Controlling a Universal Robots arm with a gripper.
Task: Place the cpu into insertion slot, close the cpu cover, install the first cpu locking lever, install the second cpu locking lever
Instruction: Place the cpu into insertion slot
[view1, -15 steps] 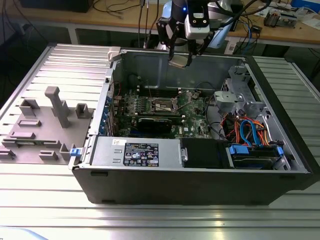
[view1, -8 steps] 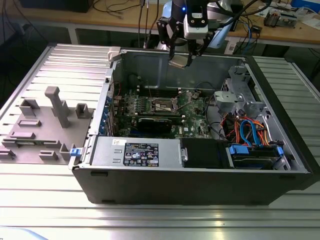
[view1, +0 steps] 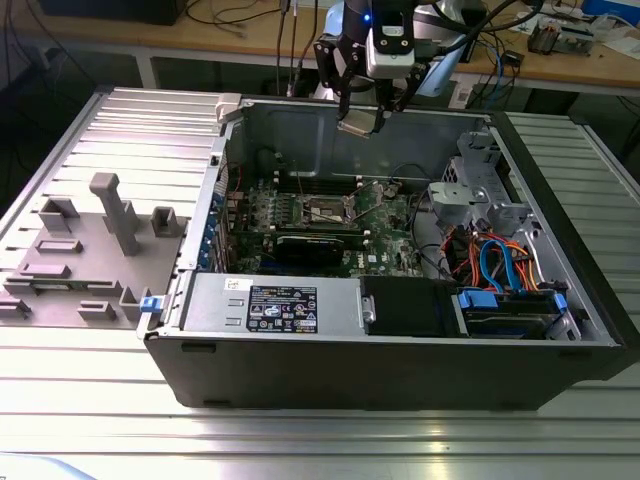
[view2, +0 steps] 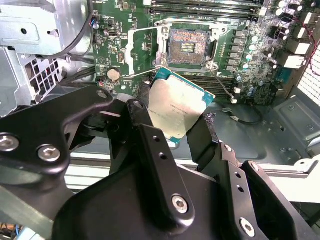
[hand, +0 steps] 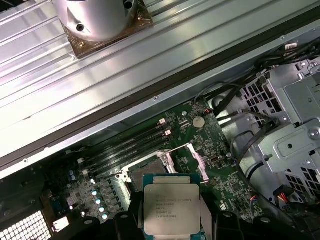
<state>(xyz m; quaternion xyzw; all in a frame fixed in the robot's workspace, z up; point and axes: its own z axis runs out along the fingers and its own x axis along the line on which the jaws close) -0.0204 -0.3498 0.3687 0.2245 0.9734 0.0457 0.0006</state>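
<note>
Ribbed table (view1: 300, 430) supports the open case (view1: 400, 355); fingers (view2: 201, 137) clamp the cpu (view2: 177, 107), presumably light, stiff and fragile, by opposite edges.

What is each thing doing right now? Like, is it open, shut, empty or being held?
pincer: shut on the cpu.
cpu: held in the pincer, silver top showing, not yet in the insertion slot.
insertion slot: empty and uncovered.
cpu cover: swung open beside the insertion slot.
computer case: open, with its insides showing.
</note>
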